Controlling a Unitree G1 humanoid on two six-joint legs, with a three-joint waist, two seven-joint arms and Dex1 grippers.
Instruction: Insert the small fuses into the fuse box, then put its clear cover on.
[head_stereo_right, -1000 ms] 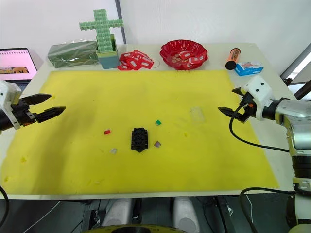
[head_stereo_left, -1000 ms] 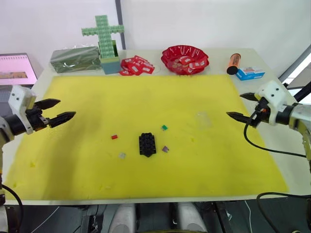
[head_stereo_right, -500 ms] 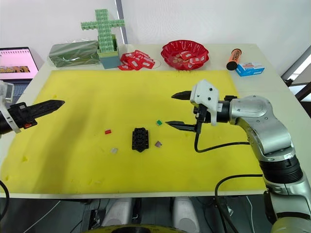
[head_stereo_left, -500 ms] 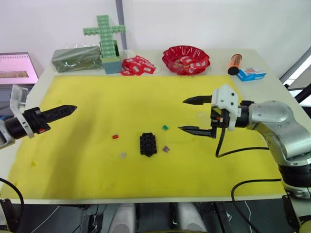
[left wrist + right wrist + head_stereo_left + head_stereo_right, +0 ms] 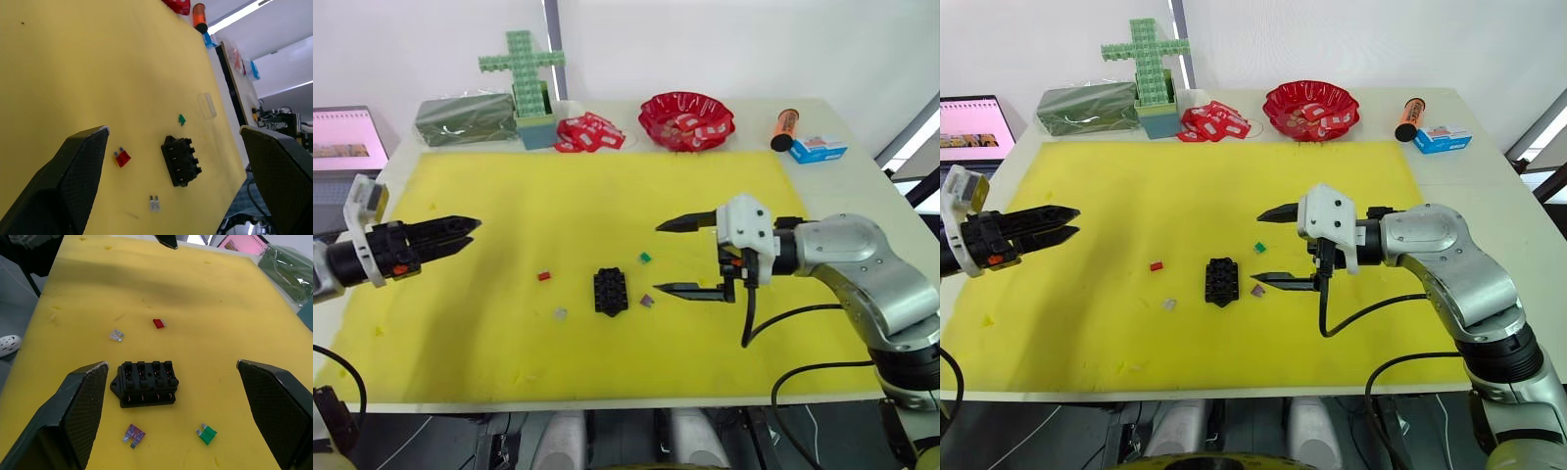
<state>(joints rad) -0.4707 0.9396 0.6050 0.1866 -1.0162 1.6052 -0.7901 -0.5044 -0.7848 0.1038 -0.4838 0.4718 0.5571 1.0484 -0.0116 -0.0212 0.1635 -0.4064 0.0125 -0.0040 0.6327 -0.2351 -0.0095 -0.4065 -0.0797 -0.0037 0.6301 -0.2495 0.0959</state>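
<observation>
On the yellow mat [image 5: 509, 372], the grey fuse [image 5: 560, 313] lies nearest. Just beyond sits the black fuse box [image 5: 610, 291], the purple fuse [image 5: 647, 301] beside it, red fuse [image 5: 544, 276] and green fuse [image 5: 645, 258] a little farther. The right gripper [image 5: 673, 257] hovers over the purple and green fuses, jaws spread wide. The left gripper [image 5: 470, 235] hangs well apart, jaws open. The clear cover [image 5: 207, 105] lies farther back.
</observation>
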